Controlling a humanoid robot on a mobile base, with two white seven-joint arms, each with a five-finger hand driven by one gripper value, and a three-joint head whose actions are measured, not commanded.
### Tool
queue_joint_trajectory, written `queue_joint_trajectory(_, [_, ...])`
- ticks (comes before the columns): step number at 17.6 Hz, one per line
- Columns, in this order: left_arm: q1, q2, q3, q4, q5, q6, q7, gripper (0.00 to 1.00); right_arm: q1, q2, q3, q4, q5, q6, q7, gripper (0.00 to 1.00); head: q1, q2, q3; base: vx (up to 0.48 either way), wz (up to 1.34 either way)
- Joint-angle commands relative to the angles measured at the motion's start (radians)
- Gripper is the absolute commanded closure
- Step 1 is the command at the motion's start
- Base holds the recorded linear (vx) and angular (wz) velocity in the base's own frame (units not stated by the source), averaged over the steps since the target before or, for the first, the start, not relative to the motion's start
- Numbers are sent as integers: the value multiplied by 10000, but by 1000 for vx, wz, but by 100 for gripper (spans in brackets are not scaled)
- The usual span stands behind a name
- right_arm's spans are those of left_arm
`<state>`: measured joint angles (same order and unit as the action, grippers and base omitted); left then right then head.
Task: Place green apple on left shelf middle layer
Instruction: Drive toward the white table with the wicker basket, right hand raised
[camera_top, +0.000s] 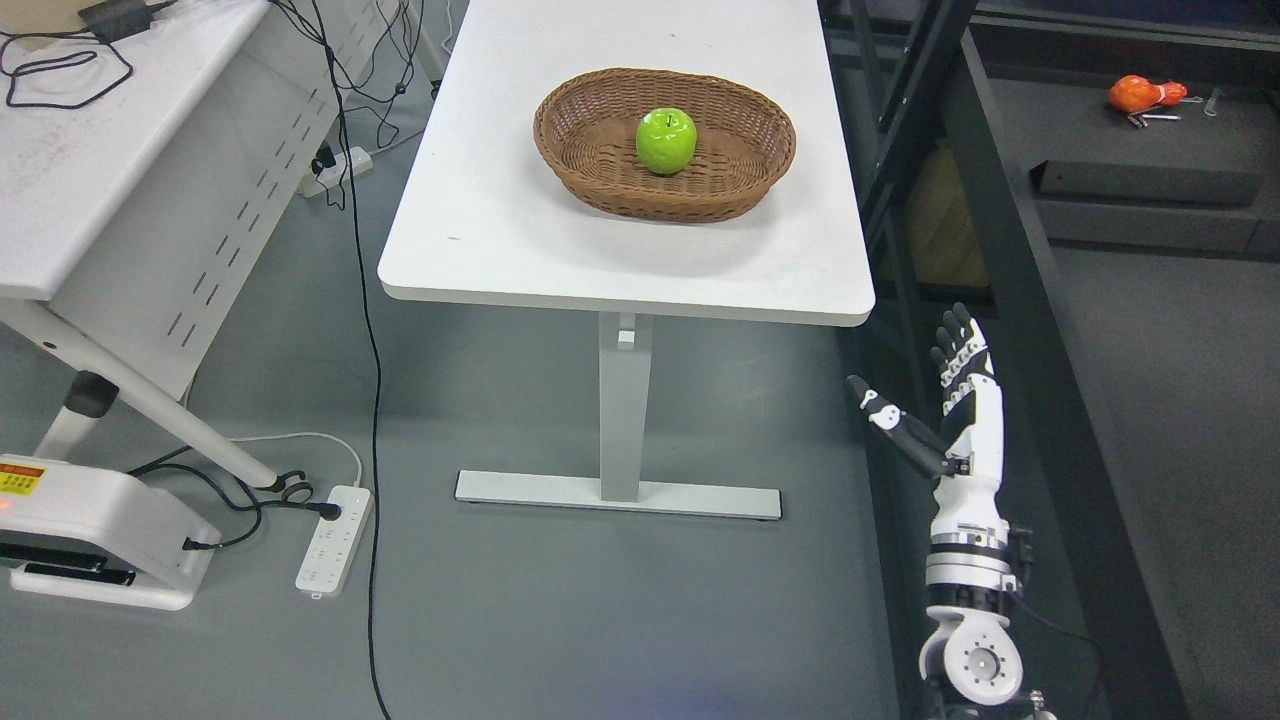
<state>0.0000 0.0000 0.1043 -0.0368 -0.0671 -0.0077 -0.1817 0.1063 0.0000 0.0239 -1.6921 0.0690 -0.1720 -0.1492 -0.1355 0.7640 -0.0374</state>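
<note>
Apple (666, 140) first: it sits upright in the middle of the basket (580, 150), upper centre of the frame, on the white counter (500, 230), and nothing has taken hold of it yet. The right robot hand (935, 405) hangs at the lower right of the frame, well apart from the fruit and below the counter's edge, fingers straight and thumb spread, holding nothing. The left one is not in view.

To my eye the step now is the reach. The hand would do best to rise clear of the counter's rounded corner, come over the basket rim, not through it, and close from above or the side around the widest part.

That green skin is glossy and looks slippery, round with a stem dimple on top. The basket is brown woven wicker, oval and shallow, light enough to slide if nudged. A dark shelf frame (1000, 240) stands at the right of the frame.
</note>
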Motion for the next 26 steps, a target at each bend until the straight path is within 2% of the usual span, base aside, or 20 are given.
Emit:
queue_joint_trajectory(1, [-215, 175, 0, 0, -4, 0, -8, 0, 11, -175, -70, -30, 0, 2, 20, 0, 0, 0, 0, 0, 0])
queue_joint_trajectory(6, [-215, 175, 0, 0, -4, 0, -8, 0, 42, -175, -192, 1, -245, -44, 112, 0, 0, 0, 0, 0, 0])
queue_joint_trajectory(8, [-215, 175, 0, 0, -4, 0, -8, 0, -4, -213, -314, 1, 74, -288, 81, 0, 0, 0, 0, 0, 0])
queue_joint_trajectory(9, [-215, 175, 0, 0, -4, 0, -8, 0, -34, -549, -361, 1, 760, -320, 96, 0, 0, 0, 0, 0, 0])
queue_joint_trajectory(10, [-215, 175, 0, 0, -4, 0, -8, 0, -96, -932, -361, 1, 2058, -290, 81, 0, 0, 0, 0, 0, 0])
queue_joint_trajectory(12, [-215, 175, 0, 0, -4, 0, -8, 0, -127, -1426, -346, -167, 5386, -92, -72, 0, 0, 0, 0, 0, 0])
queue_joint_trajectory(13, [-215, 175, 0, 0, -4, 0, -8, 0, -142, -1549, -392, -304, 6037, 335, -103, 0, 0, 0, 0, 0, 0])
queue_joint_trajectory(14, [-215, 175, 0, 0, -4, 0, -8, 0, -157, -1823, -620, -321, 6013, 779, -118, 0, 0, 0, 0, 0, 0])
queue_joint_trajectory(16, [-215, 175, 0, 0, -4, 0, -8, 0, -265, -2087, -1158, -321, 5998, 876, -27, 0, 0, 0, 0, 15, 2])
queue_joint_trajectory(21, [-215, 175, 0, 0, -4, 0, -8, 0, -234, -1627, -1022, -321, 5998, 80, 173, 0, 0, 0, 0, 58, 28])
queue_joint_trajectory(24, [-215, 175, 0, 0, 11, 0, -8, 0, -96, -1321, -760, -321, 5983, -1269, 204, 0, 0, 0, 0, 128, 107])
queue_joint_trajectory(26, [-215, 175, 0, 0, -4, 0, -8, 0, -203, -1030, -684, -306, 5998, -1180, 219, 0, 0, 0, 0, 156, 144])
